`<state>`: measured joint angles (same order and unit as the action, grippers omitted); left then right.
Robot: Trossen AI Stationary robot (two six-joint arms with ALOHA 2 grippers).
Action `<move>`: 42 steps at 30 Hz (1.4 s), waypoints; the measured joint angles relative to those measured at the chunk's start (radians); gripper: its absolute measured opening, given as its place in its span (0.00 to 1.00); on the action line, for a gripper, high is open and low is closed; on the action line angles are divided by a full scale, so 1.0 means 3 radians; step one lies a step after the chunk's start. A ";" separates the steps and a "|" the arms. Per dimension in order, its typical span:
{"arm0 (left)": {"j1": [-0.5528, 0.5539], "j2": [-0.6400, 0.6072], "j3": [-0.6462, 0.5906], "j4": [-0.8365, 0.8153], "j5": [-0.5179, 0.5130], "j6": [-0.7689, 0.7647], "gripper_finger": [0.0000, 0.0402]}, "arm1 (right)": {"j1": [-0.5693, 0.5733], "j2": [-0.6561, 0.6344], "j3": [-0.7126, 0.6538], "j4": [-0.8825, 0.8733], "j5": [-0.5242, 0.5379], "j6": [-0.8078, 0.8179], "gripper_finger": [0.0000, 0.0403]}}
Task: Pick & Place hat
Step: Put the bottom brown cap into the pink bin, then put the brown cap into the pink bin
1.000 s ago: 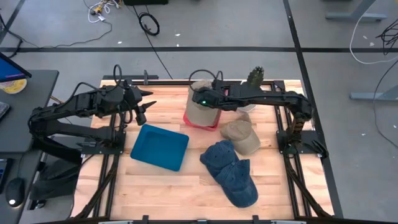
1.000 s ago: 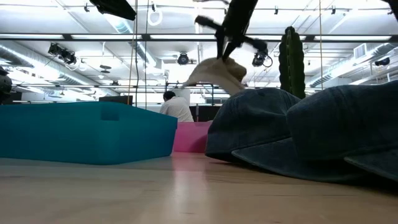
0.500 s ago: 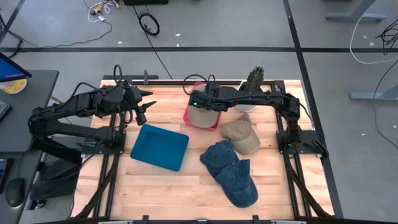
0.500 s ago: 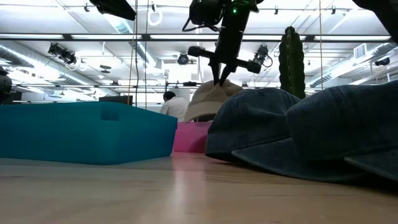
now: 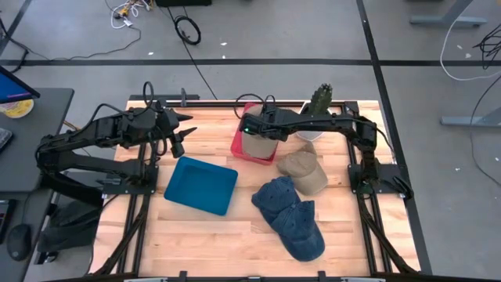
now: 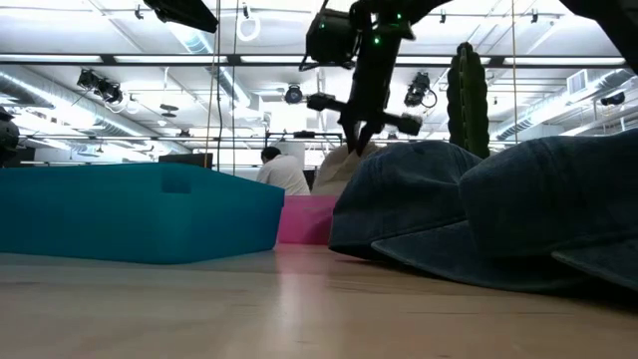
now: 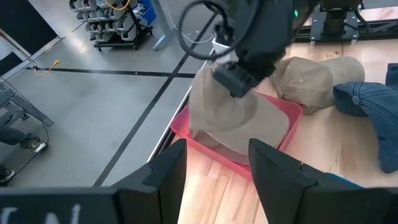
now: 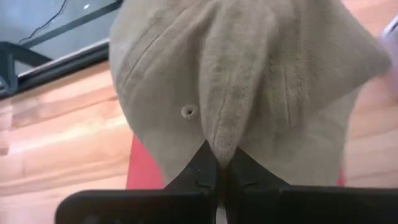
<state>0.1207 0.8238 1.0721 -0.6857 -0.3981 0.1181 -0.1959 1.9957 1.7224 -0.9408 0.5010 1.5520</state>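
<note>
Over the pink bin: the right gripper (image 5: 252, 130) hangs low, fingers pinched tight on a fold of the tan hat (image 8: 249, 81) near its crown button.
Grip: narrow, cloth bunched between the two fingertips, as the right wrist view shows.
Hat position: the held tan hat (image 7: 230, 121) sits mostly inside the pink bin (image 7: 292, 121), drooping below the gripper, its lower edge down among the walls.
Step in hand: judged to be the lowering, with release yet to come.
Left gripper (image 5: 178, 130): waits near the table's far left edge, above the blue tray (image 5: 200, 185), fingers part open.
Other hats: a second tan hat (image 5: 305, 171) lies just beside the bin; two denim hats (image 5: 293, 215) lie nearer the front.
Risk: the brim may drape over the bin wall, leaving the hat half out on release; a snagged fold could lift again with the fingers.
Hard to make out: whether the hat touches the bin floor; the low view's denim hats (image 6: 478, 209) block the bin's inside.
</note>
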 joint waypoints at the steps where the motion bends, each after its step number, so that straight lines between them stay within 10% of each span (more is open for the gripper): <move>1: 0.0001 0.0000 0.0000 0.0000 0.0000 0.0000 0.44 | 0.0000 0.0000 -0.0062 0.0063 -0.0034 0.0034 0.00; 24: 0.0001 0.0000 0.0001 0.0001 0.0000 -0.0006 0.44 | -0.0254 0.0001 -0.0429 0.0415 -0.0272 -0.0137 0.04; 42: 0.0000 0.0001 0.0001 -0.0001 0.0000 -0.0076 0.44 | -0.0306 -0.0242 -0.0429 0.0594 -0.0389 -0.0808 0.56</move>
<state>0.1207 0.8242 1.0725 -0.6861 -0.3981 0.0954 -0.2876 1.9231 1.5936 -0.7626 0.3844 1.3097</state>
